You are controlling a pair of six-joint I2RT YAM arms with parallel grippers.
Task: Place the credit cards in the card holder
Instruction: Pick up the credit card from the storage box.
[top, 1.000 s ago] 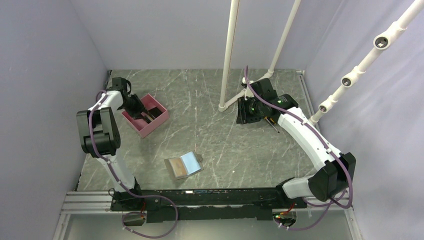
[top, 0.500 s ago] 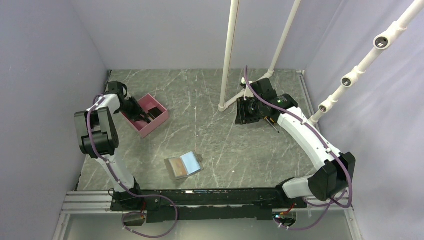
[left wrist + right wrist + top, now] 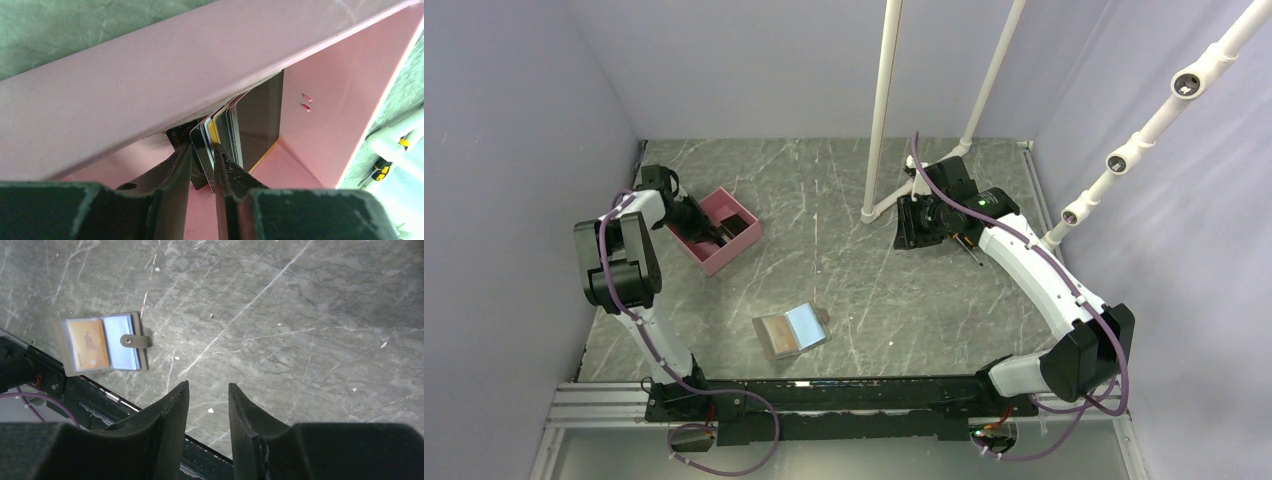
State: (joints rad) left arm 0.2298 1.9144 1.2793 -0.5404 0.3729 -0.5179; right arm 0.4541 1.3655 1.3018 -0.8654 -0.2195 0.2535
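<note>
Several credit cards (image 3: 252, 125) stand on edge in the pink box (image 3: 150, 85), dark ones with a yellow edge among them. My left gripper (image 3: 202, 161) reaches into the box (image 3: 717, 229) and is part open around a few credit cards at the near end of the stack. The grey card holder (image 3: 791, 331) lies open near the table's front, showing its light blue lining and an orange card (image 3: 88, 343) in one side. My right gripper (image 3: 207, 385) is open and empty, held high at the back right (image 3: 911, 222), far from the holder (image 3: 102, 344).
A yellow-and-black screwdriver (image 3: 969, 245) lies beside the right arm. White pipe legs (image 3: 879, 150) stand on the table at the back middle. The black base rail (image 3: 45, 380) runs along the near edge.
My left wrist settled lower in the pink box. The right arm, card holder and box stayed put.
</note>
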